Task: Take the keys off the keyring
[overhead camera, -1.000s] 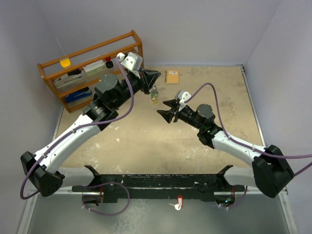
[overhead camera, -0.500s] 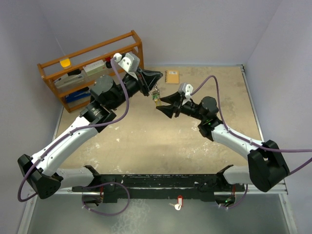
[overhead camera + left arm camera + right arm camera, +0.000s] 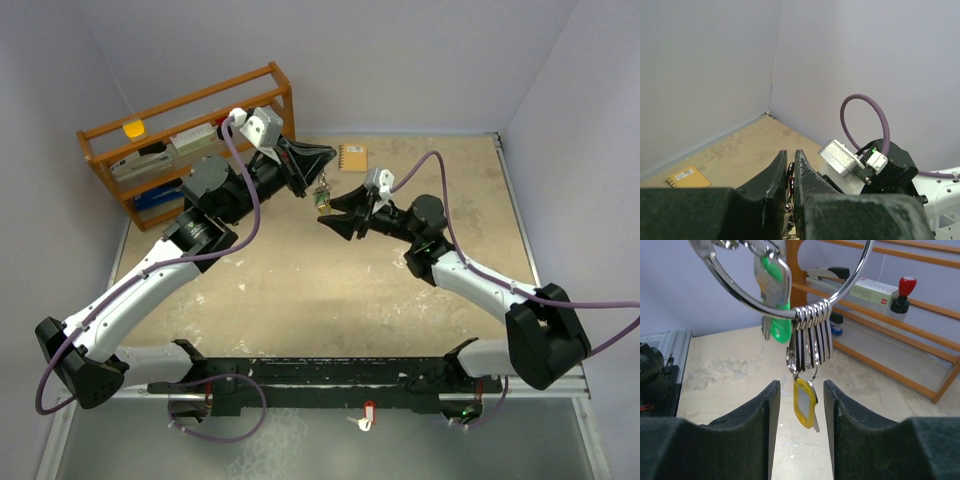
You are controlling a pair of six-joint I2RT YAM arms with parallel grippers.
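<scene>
My left gripper (image 3: 318,181) is shut on the keyring (image 3: 320,193) and holds it in the air above the table's far middle. In the left wrist view the silver ring (image 3: 789,176) is pinched between the shut fingers (image 3: 791,167). In the right wrist view the big silver loop (image 3: 790,307) carries the green-headed key (image 3: 775,290) and several small loops (image 3: 812,342). The yellow-gold key (image 3: 804,402) hangs from these. My right gripper (image 3: 800,395) is open with this key between its fingers, untouched. From above it (image 3: 335,220) sits just under the ring.
An orange wooden rack (image 3: 180,110) with a stapler and stamps stands at the back left, also behind the keys in the right wrist view (image 3: 900,345). A tan notebook (image 3: 352,157) lies at the back wall. A small red-and-white tag (image 3: 368,412) lies below the arm bases.
My right gripper has moved up and left until its open fingers straddle the hanging yellow-gold key. My left gripper shifted slightly right with the keyring still held.
</scene>
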